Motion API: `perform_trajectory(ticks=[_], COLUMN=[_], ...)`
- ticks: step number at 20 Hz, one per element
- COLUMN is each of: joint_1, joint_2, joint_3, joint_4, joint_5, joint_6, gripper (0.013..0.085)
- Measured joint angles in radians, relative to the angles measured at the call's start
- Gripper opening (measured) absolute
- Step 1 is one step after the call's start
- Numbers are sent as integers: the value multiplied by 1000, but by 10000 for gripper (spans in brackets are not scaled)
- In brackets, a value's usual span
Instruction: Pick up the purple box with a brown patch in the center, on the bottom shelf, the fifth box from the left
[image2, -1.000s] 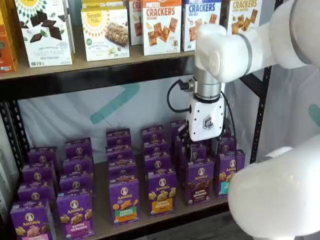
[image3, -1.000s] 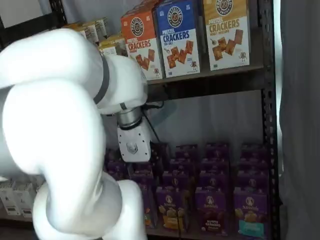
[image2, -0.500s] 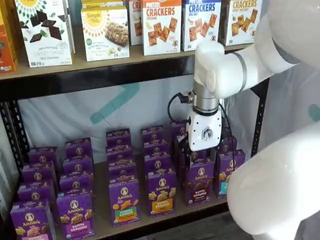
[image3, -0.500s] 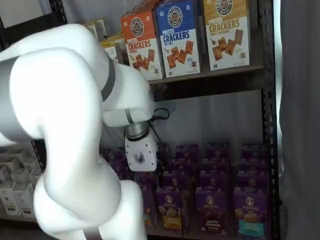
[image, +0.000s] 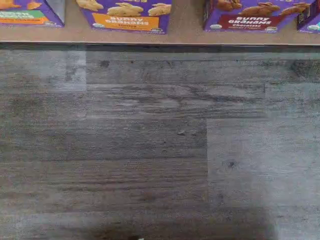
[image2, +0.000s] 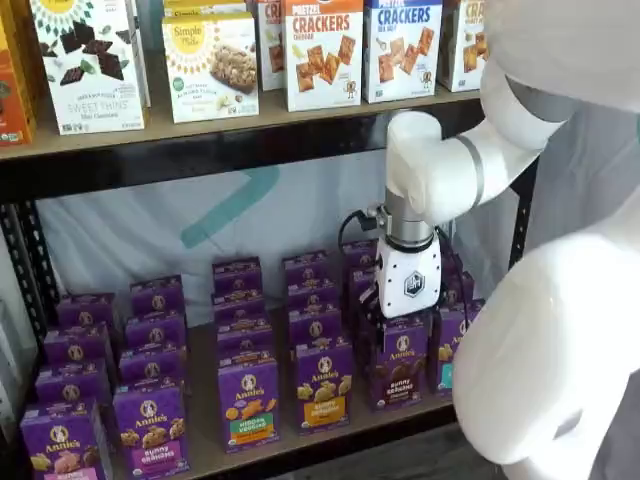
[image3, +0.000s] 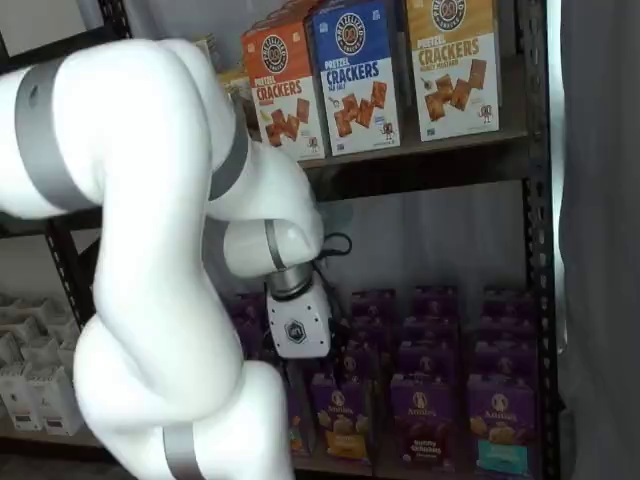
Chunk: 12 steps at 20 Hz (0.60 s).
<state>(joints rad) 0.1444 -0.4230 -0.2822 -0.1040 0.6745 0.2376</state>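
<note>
The purple box (image2: 400, 364) with dark brown bunny crackers and a brown band stands upright in the front row of the bottom shelf (image2: 204, 440). It also shows in a shelf view (image3: 421, 421) and in the wrist view (image: 248, 14), where only its lower front shows. My gripper (image2: 406, 321) hangs straight down with its white body in front of the shelf, over the floor. Its black fingers are hardly seen against the cartons, but they are open. In a shelf view the gripper's white body (image3: 297, 327) shows and the fingers are hidden.
Rows of purple cartons fill the bottom shelf; one with a yellow-orange band (image2: 323, 386) stands left of the target and one with a teal band (image2: 450, 352) stands right of it. Larger cracker boxes (image2: 322, 52) stand on the higher shelf. Grey wood floor (image: 150, 140) lies before the shelf.
The gripper has come down in front of the shelf. The arm's elbow has swung with it. No box has moved.
</note>
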Motion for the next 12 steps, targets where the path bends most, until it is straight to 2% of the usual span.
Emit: perform_trajectory(ticks=[6,12], joint_1=[-27,-46], joint_2=[131,261], joint_3=[-33,-85], joint_4=[0,-24], joint_5=[-106,-192], joint_6=[-22,-17], gripper=[850,850])
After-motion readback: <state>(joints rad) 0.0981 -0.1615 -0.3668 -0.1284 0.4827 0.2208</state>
